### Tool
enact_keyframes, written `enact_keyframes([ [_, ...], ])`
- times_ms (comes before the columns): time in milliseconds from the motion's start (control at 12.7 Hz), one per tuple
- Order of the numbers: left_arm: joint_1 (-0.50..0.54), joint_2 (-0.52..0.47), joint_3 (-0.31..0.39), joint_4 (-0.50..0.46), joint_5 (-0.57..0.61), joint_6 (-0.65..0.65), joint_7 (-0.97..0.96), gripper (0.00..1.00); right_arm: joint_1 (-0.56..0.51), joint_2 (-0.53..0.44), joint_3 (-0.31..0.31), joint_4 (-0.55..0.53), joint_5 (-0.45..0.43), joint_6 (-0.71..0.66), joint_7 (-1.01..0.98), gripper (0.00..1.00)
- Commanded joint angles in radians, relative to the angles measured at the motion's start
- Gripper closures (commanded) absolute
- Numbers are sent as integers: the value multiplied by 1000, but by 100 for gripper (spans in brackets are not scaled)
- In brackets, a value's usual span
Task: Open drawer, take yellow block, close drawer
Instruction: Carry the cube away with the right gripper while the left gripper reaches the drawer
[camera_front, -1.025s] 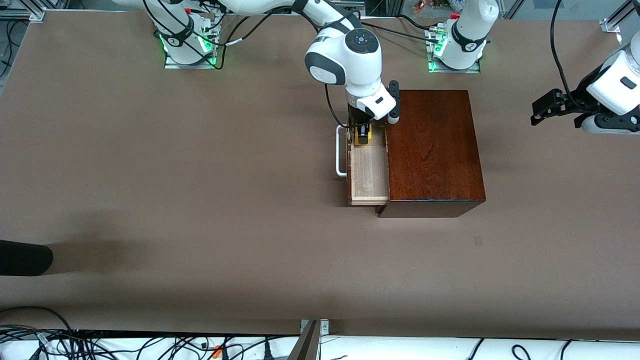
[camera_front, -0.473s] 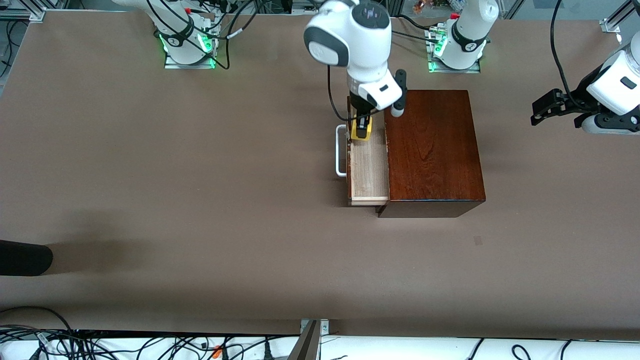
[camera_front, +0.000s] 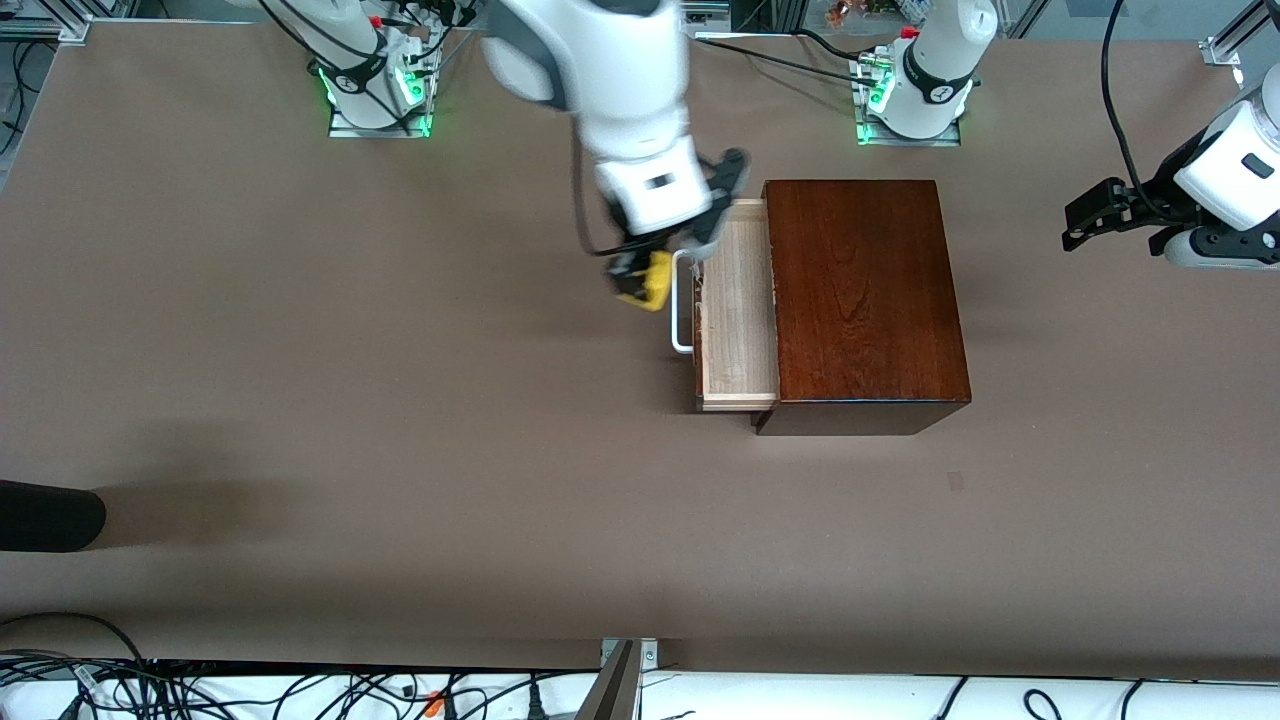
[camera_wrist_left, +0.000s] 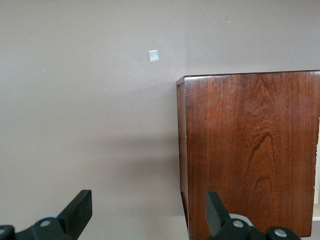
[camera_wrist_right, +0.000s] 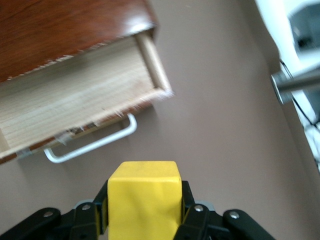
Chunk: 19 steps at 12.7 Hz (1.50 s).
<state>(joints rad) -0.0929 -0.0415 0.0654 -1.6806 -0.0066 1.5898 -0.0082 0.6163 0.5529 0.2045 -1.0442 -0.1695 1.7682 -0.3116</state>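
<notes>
From the front, the right gripper (camera_front: 640, 283) had carried the yellow block (camera_front: 652, 281) up out of the drawer (camera_front: 737, 300) since a second earlier and now held it in the air over the bare table (camera_front: 300, 350), just beside the white handle (camera_front: 682, 300). The drawer stood pulled out with its pale tray empty, so the taking looked done and only the closing remained. The drawer's long axis ran along the front of the wooden box (camera_front: 862, 300), and its handle faced the right arm's end of the table.

The left gripper (camera_front: 1085, 217) waited at the left arm's end.

In the left wrist view, the left gripper's fingers (camera_wrist_left: 77, 210) were spread wide with nothing between them.

In the right wrist view, the fingers (camera_wrist_right: 97, 212) pinched the block on two sides, its top face level.
</notes>
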Motion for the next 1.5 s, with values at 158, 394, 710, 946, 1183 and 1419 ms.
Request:
enact_keyframes([
  [158, -2, -15, 5, -8, -7, -17, 11, 0, -251, -97, 9, -19, 130, -137, -21, 100],
  [394, -5, -8, 4, 4, -13, -16, 11, 0, -345, -140, -68, -23, 151, -260, -49, 100],
  [710, -54, 23, -36, 6, -24, -48, 106, 0, -404, -230, -200, -242, 193, -181, -47, 100],
  [946, -70, 66, -146, 9, -136, -48, 137, 0, -493, -284, -200, -506, 196, 15, -54, 100],
  [1183, -77, 188, -329, 117, -154, -44, 136, 0, -541, -283, -200, -686, 196, 233, -47, 100],
  [1419, -93, 346, -465, 237, -164, -16, 189, 0, -561, -263, -200, -838, 196, 449, -38, 100],
])
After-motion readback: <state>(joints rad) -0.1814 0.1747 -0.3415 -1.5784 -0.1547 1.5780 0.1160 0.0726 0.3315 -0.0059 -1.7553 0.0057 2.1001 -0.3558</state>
